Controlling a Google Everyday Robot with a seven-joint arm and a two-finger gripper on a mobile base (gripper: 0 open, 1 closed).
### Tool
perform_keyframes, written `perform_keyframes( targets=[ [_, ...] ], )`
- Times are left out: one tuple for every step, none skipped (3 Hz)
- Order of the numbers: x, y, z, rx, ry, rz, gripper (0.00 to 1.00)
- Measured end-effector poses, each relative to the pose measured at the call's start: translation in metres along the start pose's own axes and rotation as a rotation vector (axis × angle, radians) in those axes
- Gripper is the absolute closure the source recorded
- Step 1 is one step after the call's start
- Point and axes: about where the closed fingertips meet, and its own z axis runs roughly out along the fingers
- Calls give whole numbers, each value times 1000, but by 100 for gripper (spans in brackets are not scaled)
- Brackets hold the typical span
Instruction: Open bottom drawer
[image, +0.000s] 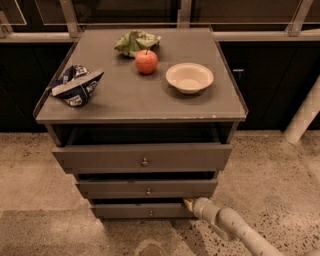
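Note:
The bottom drawer is the lowest and narrowest of three grey-brown fronts, with a small round metal knob. It stands slightly pulled out, with a dark gap above it. My gripper comes in from the lower right on a pale grey arm and its tip sits at the drawer's upper right corner, at the gap under the middle drawer.
The top drawer is the widest. On the cabinet top lie a blue and white bag, a red apple, a green crumpled bag and a white bowl. Speckled floor surrounds the cabinet; a white pole leans at right.

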Motion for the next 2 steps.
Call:
perform_keyframes(
  targets=[
    [13,1,2,25,20,20,100],
    [27,1,-3,64,36,44,100]
  ],
)
